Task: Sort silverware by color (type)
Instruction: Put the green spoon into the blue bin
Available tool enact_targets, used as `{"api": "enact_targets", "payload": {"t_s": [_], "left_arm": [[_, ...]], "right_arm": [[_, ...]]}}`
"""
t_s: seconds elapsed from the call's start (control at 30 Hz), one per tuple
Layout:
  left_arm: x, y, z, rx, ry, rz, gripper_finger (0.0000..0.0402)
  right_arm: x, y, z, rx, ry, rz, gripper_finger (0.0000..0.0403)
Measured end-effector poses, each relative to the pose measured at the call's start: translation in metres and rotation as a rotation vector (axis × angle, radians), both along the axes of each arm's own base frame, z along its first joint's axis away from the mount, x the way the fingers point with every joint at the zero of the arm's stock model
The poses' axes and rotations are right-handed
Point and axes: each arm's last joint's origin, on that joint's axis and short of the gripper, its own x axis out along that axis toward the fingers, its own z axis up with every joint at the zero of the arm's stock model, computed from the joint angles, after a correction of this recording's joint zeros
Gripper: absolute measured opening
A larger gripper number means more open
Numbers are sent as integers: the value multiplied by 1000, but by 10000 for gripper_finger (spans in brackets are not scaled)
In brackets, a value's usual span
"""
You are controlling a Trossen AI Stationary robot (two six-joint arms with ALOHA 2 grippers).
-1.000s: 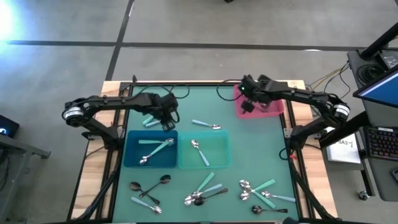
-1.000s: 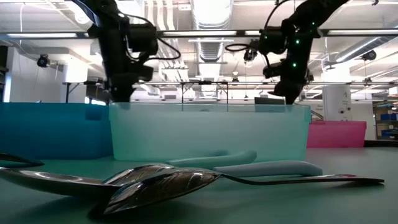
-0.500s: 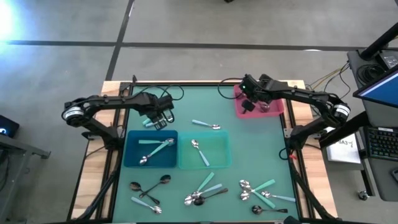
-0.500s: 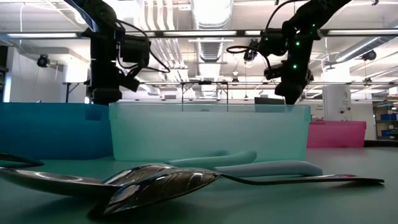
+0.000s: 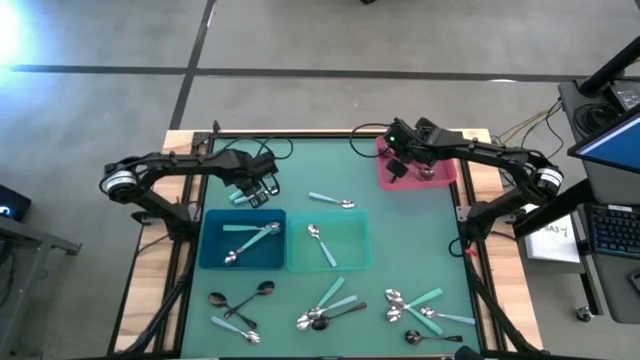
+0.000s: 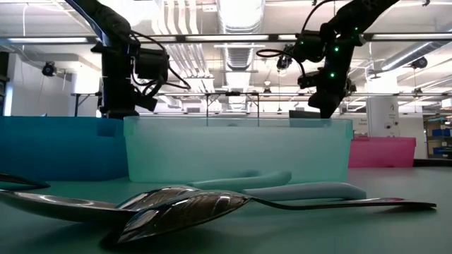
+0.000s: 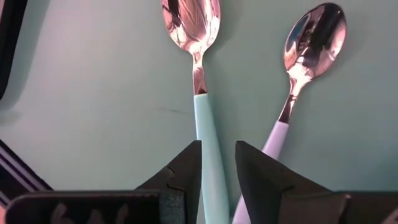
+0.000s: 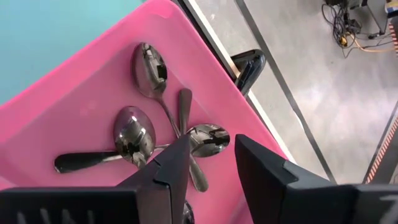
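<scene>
Two spoons with light handles (image 5: 240, 196) lie side by side on the green mat, just beyond the blue bin (image 5: 212, 258). My left gripper (image 5: 253, 196) hangs over them, pointing steeply down and open. In the left wrist view its fingertips (image 7: 217, 146) stand on either side of the teal handle (image 7: 207, 121) of one spoon; the paler-handled one (image 7: 277, 134) lies beside it. My right gripper (image 5: 397, 172) hangs open above the pink bin (image 5: 445, 181), with nothing between its fingers (image 8: 211, 140). At least four all-metal spoons (image 8: 132, 135) lie crossed on the bin's floor.
The teal bin (image 5: 357, 258) beside the blue one holds just one spoon. One teal-handled spoon (image 5: 332, 201) lies on the mat beyond it. Loose silverware lies in heaps along the near edge (image 5: 235, 305) (image 5: 328, 310) (image 5: 420, 310), right in front of the low camera (image 6: 176, 208).
My left gripper has gone from the blue bin's far rim toward the table's left edge and down, tipping steeper, and now hangs over the two light-handled spoons. The right arm has kept its place over the pink bin.
</scene>
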Motion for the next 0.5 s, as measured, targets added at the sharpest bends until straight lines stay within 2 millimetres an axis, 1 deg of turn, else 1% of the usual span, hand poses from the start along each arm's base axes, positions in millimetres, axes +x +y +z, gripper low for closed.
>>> {"api": "enact_targets", "payload": {"t_s": [0.13,0.43,0.5], "left_arm": [[-1,3,-5,15,-29,8,96],[-5,7,-14,27,-56,42,143],[-8,9,-18,3,-82,67,151]], "right_arm": [[0,0,0,-1,-3,0,123],[0,0,0,-2,-5,0,123],[0,0,0,-3,-6,0,124]]}}
